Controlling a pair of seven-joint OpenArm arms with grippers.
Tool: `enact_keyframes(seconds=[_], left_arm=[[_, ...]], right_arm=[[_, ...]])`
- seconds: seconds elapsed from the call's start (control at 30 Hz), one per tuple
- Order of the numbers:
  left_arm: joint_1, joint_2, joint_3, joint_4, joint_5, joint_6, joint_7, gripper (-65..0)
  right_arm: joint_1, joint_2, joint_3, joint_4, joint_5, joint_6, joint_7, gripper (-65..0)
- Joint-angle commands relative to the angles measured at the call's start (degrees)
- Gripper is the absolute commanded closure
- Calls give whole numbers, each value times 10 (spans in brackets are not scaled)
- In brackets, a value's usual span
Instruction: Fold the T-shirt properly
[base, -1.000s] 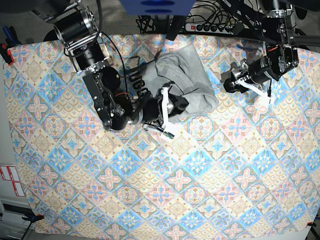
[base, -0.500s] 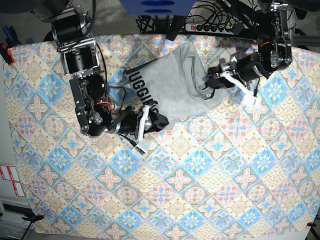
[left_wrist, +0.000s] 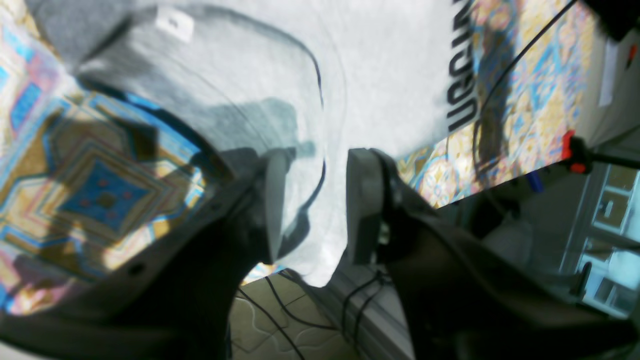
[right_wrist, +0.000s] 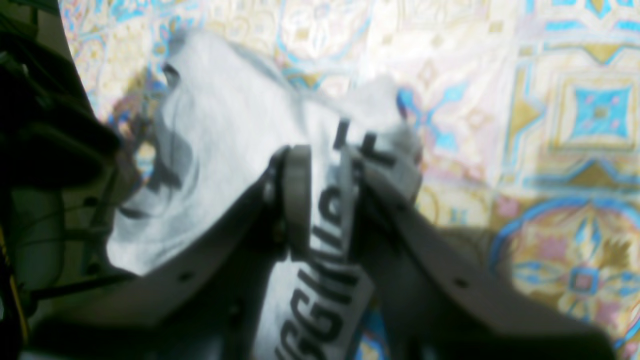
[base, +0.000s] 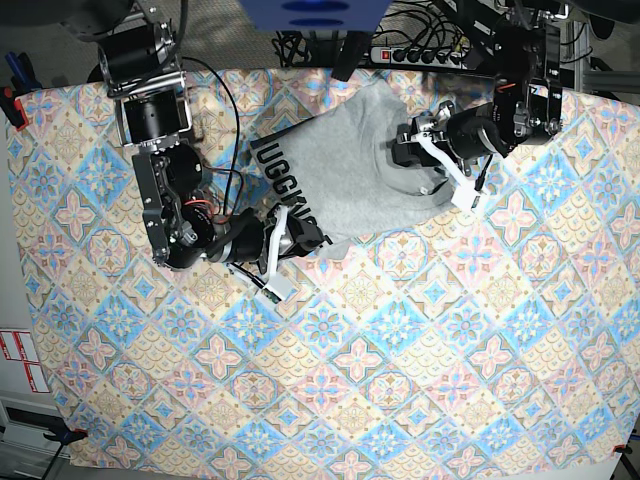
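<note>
The grey T-shirt (base: 350, 165) lies spread near the table's back edge, with its black lettering along the left side. My right gripper (base: 292, 235) is shut on that lettered edge, and the right wrist view shows the printed cloth (right_wrist: 225, 130) pinched in the right gripper (right_wrist: 324, 200). My left gripper (base: 405, 148) sits over the shirt's right part. In the left wrist view the left gripper (left_wrist: 317, 205) stands partly open. The neckline of the shirt (left_wrist: 390, 75) runs under the gap, and the cloth there looks smooth, not bunched.
A colourful patterned tablecloth (base: 400, 350) covers the whole table. A power strip (base: 420, 52) and cables lie just past the back edge. A red clamp (base: 10, 100) sits at the left edge.
My right gripper pulled the lettered edge down and left, spreading the shirt out. My left gripper moved left from the bare cloth onto the shirt, and its jaws narrowed.
</note>
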Motion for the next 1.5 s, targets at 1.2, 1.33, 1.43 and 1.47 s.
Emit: enact_keyframes(seconds=[1.2,1.33,1.43,1.47], left_arm=[[-54,1,96,-149,39,-2,-8,0],[-81,8,130,-181,79,-2,-9,0],[-105,10,157,-187,124,-2,-12,0],[-112,11,164,-187,137,-2,-21,0]], right_arm=[[92,-58,-187,-112,-368,6,110,-57],[89,-36,-187,-117,-371,6,108,-56],[88,1,-187,-112,-371,6,107,-56],[86,14,-186,-111,-370,6,107,-56]])
